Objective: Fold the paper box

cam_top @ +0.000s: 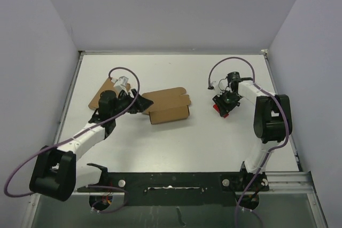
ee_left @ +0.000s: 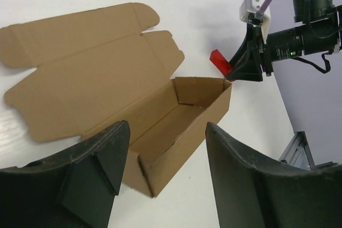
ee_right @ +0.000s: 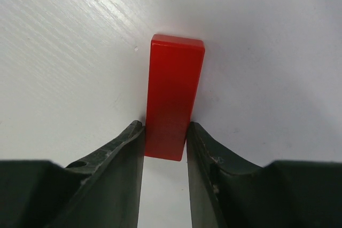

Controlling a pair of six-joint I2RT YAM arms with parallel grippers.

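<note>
The paper box (ee_left: 176, 126), judged light, thin and easily creased, lies half-erected mid-table (cam_top: 160, 73) — grip a side wall near a corner — with the left claw (ee_left: 166, 132) apart in the air near its end and the right claw (ee_right: 165, 132) clamped on the red block (ee_right: 173, 89).

You will find nothing you can read in any of the three views. The only marks that look like print sit on the black camera barrel (ee_left: 299, 46) mounted on the right arm, seen from the left wrist. They are a few small pale and green specks, too small to make out.
</note>
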